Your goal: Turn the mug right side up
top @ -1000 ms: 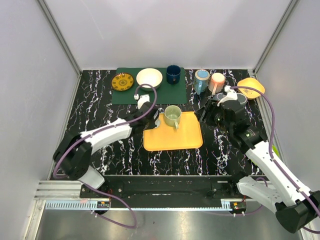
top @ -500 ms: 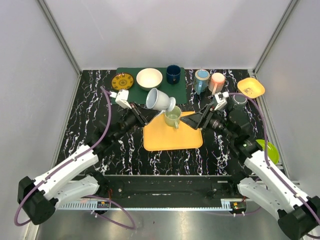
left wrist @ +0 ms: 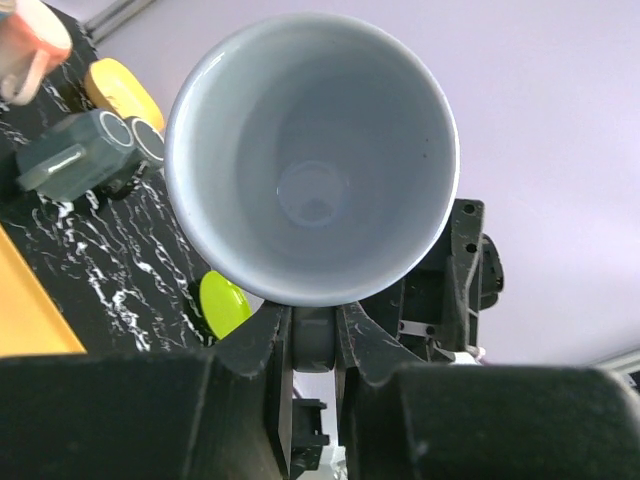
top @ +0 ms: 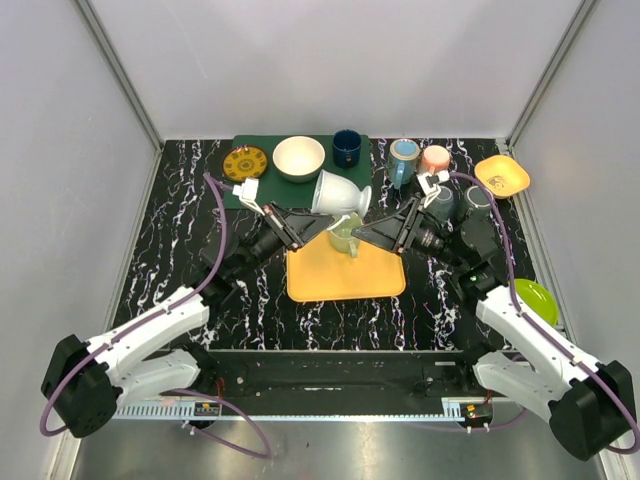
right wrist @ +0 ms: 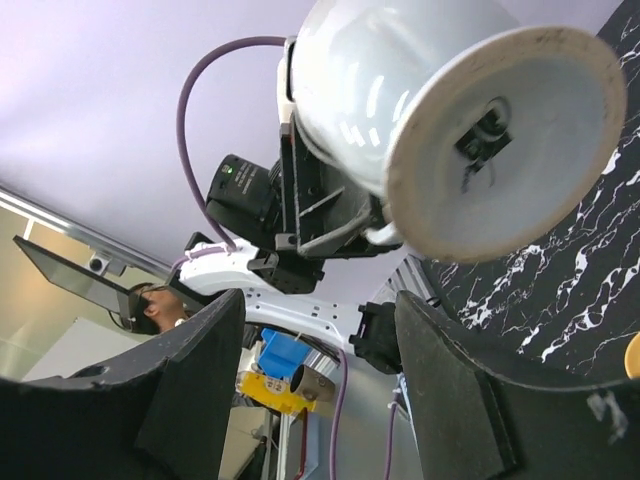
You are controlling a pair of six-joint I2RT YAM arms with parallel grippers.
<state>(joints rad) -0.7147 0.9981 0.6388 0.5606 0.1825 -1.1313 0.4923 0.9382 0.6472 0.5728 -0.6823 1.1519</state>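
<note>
- My left claw point(left wrist: 315, 335) clamps the mug point(top: 338, 193) by its handle, sideways above the tray point(top: 345, 285) for turning room.
- My right claw point(right wrist: 318, 330), spread wide, faces its base, perhaps to receive.

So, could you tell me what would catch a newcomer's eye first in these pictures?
A white mug hangs in mid-air above the yellow tray, tipped on its side, with the left claw clamped on its handle. The right claw, open, points at the mug's base from the other side. Under them a green mug stands upright on the tray.
</note>
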